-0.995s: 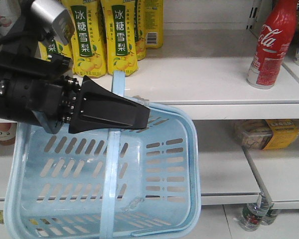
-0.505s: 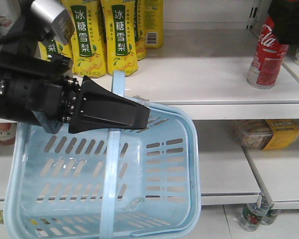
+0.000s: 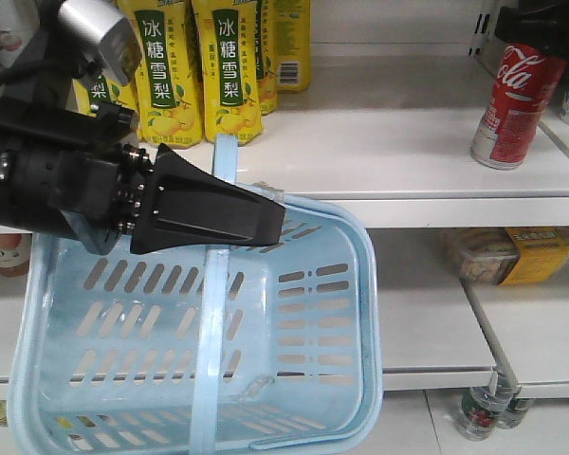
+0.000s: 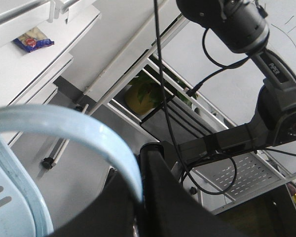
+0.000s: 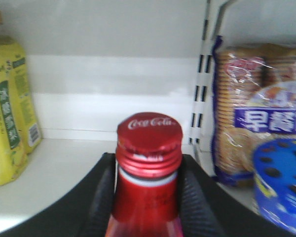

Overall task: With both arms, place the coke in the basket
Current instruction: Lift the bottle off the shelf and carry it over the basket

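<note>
The coke (image 3: pixel 512 106), a red bottle with white script, leans on the upper shelf at the far right. Its top is hidden under my black right gripper (image 3: pixel 541 24). In the right wrist view the red cap (image 5: pixel 149 134) and neck sit between the ribbed pads (image 5: pixel 106 197), and the right gripper (image 5: pixel 149 167) is shut on the neck. The pale blue basket (image 3: pixel 356 313) hangs tilted in front of the shelves. My left gripper (image 3: pixel 266 223) is shut on its hoop handle (image 3: pixel 213 332). In the left wrist view the handle (image 4: pixel 64 123) runs into the left gripper (image 4: pixel 140 170).
Yellow pear-drink bottles (image 3: pixel 229 66) stand at the back left of the upper shelf (image 3: pixel 379 142). Biscuit packs (image 5: pixel 256 128) are right of the coke. A boxed snack (image 3: pixel 512 256) lies on the lower shelf, and small bottles (image 3: pixel 484 409) stand near the floor.
The right gripper came in from the upper right and closed over the coke's top. The bottle now leans with its top to the right. The left arm and basket stayed put.
</note>
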You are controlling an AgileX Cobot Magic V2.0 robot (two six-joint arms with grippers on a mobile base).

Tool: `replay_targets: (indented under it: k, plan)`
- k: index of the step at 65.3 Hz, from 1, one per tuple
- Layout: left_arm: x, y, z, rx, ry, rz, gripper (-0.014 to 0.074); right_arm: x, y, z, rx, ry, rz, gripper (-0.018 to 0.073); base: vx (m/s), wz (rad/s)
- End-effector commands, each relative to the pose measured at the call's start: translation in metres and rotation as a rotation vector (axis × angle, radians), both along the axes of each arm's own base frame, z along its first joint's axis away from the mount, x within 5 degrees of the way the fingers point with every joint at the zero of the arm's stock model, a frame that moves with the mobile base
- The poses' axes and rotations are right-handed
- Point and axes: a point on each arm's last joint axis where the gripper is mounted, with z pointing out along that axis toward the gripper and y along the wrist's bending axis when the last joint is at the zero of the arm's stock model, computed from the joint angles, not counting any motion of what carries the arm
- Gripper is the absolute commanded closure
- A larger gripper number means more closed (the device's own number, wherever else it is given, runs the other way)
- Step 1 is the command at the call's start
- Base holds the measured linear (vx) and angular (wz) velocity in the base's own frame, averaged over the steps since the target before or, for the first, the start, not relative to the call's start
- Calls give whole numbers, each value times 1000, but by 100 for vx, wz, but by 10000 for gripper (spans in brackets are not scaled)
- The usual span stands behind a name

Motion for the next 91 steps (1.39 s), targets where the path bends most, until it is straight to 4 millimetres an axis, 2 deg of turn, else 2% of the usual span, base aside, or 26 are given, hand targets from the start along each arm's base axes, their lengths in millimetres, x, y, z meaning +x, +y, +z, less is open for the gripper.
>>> replay_targets:
  k: [1, 13, 21, 29, 35, 47, 65, 75, 91]
  plan:
    - [-9, 2, 24, -106, -62, 4, 603, -27, -6, 34, -12, -108, -15, 575, 0, 0]
    - [-9, 2, 24, -106, -62, 4, 603, -72, -24, 51, -15, -86, -137, 568, 0, 0]
    - [-9, 2, 24, -106, -62, 4, 603, -106, -30, 58, 12, -50, -135, 565, 0, 0]
    - [-9, 2, 24, -106, -62, 4, 603, -133, -21, 53, 35, 6, 3, 564, 0, 0]
    - [-9, 2, 24, -106, -62, 3, 603, -140, -7, 42, 96, 50, 167, 564, 0, 0]
    - [-9, 2, 24, -106, -62, 3, 603, -135, 22, 13, 190, 86, 474, 564, 0, 0]
    - [-9, 2, 24, -106, -62, 3, 603, -97, 54, -17, 341, 158, 779, 564, 0, 0]
    - [-9, 2, 24, -106, -62, 3, 603, -79, 62, -33, 360, 242, 836, 563, 0, 0]
    - [-9, 2, 24, -106, -62, 3, 603, -66, 69, -50, 364, 329, 904, 563, 0, 0]
